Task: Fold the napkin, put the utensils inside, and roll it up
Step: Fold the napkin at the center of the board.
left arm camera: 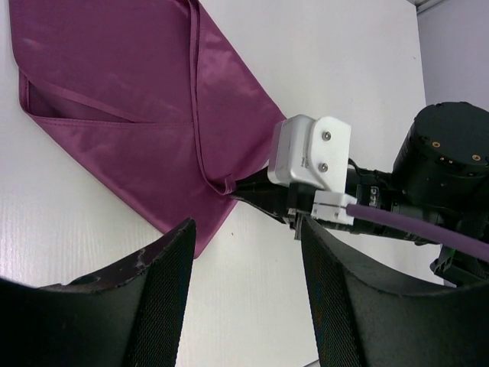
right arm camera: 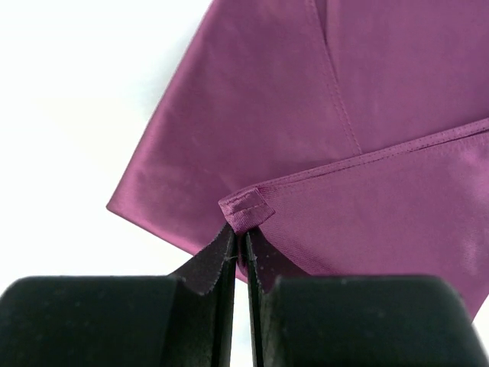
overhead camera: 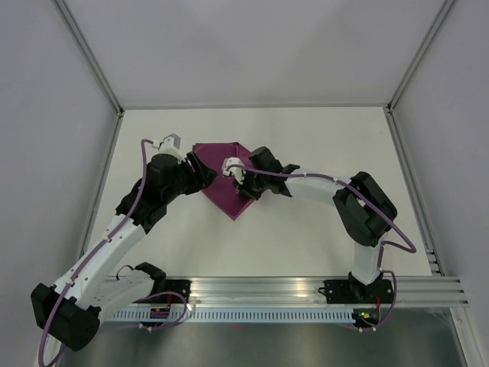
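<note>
The plum-purple napkin [overhead camera: 225, 183] lies on the white table, partly folded over itself, between the two grippers. My right gripper [right arm camera: 239, 238] is shut on a hemmed corner of the napkin [right arm camera: 321, 153] and holds that corner lifted over the lower layer. It sits at the napkin's right edge in the top view [overhead camera: 235, 177]. My left gripper [left arm camera: 246, 260] is open and empty, held well above the table; it sits at the napkin's left in the top view [overhead camera: 200, 170]. No utensils are in view.
The white table [overhead camera: 306, 138] is walled by grey panels with metal frame posts. A slotted aluminium rail [overhead camera: 306, 294] runs along the near edge, carrying both arm bases. The right arm's wrist block [left arm camera: 309, 153] sits close in front of my left fingers.
</note>
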Tool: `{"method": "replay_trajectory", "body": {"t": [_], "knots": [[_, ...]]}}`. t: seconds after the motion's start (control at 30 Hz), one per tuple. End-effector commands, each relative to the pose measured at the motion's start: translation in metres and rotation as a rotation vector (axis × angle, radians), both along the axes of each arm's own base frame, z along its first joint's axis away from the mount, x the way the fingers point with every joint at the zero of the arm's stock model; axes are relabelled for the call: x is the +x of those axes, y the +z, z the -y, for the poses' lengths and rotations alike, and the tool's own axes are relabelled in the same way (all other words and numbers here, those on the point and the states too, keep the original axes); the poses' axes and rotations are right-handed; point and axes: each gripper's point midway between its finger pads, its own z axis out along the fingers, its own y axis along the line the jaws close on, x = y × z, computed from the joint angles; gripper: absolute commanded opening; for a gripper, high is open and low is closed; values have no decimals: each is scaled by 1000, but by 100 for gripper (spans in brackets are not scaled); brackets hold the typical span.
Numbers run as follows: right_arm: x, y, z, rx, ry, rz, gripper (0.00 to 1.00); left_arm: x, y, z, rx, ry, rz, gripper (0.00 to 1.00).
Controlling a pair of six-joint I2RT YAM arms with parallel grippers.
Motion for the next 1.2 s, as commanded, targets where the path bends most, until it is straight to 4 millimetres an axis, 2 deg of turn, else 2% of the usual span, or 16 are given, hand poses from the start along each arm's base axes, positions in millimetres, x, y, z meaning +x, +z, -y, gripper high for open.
{"method": "replay_trajectory", "body": {"t": [0.0,0.63,0.87,1.07,1.17], "knots": [[-4,19,-11,27,49,71,13,1,5,-2,-34,31,9,62],[-27,1,-19,-21,111,54,16,2,-4,2,-21,10,-11,63],[-41,-10,-25,-44,150,29,28,5,-3,3,-21,8,-11,63],[-56,-13,-32,-41,197,-11,34,4,3,2,-23,9,5,63],[-62,-13,-33,-43,211,-23,40,6,6,2,-18,13,9,63]]}}
